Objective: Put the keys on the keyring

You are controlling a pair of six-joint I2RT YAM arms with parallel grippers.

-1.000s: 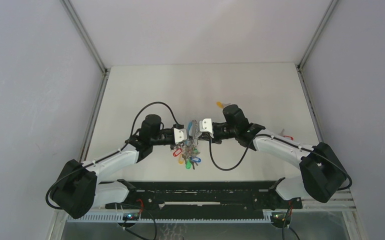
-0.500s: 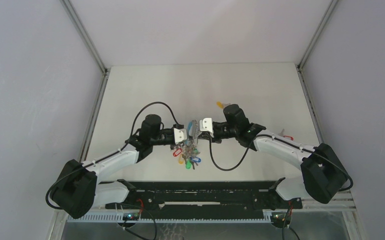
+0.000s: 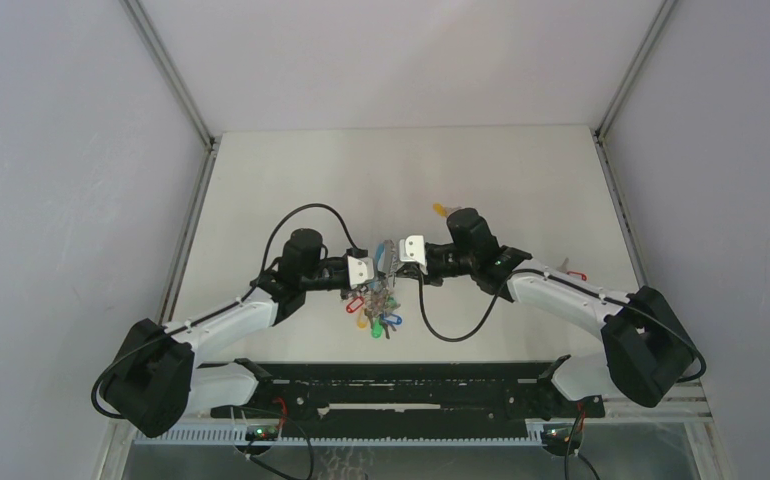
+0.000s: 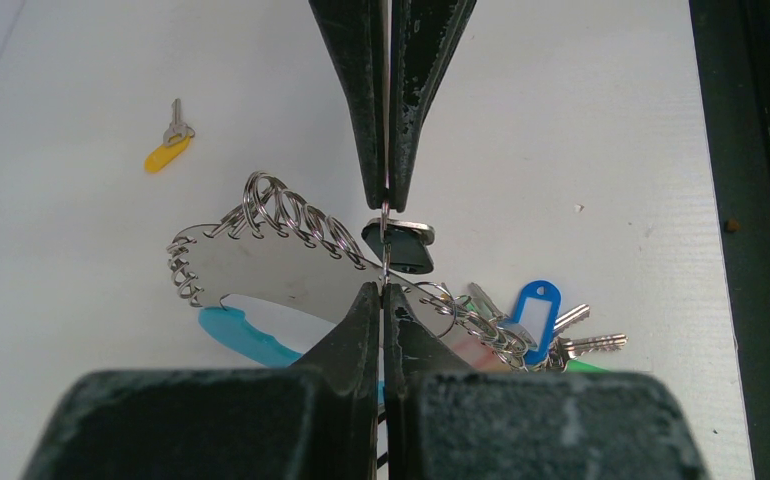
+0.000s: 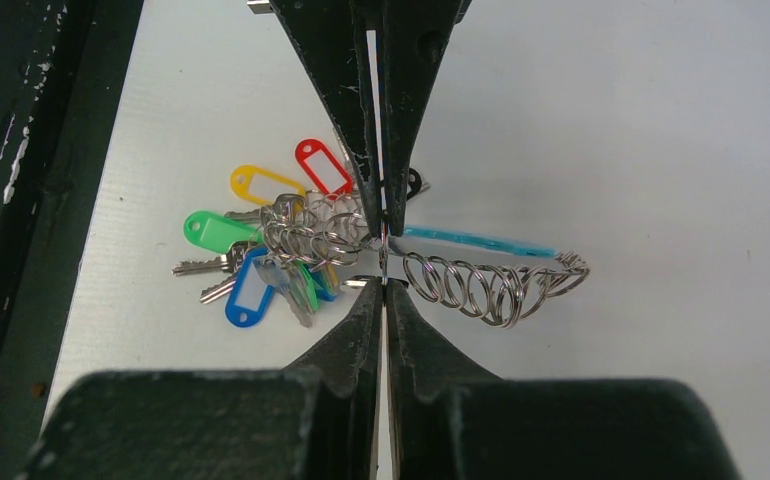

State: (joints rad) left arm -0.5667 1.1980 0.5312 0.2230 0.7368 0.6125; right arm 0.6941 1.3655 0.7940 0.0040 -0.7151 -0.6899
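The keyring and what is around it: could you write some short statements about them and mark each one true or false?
1. The left gripper and the right gripper are both shut, tip to tip, on a thin metal ring at the keyring. True.
2. The left gripper holds the yellow-tagged key. False: that key lies loose on the table, apart from the keyring.
3. The keyring has a light-blue band. True.
4. The keyring carries only one tag. False: a red tag, a yellow tag, a green tag and a blue tag all show.
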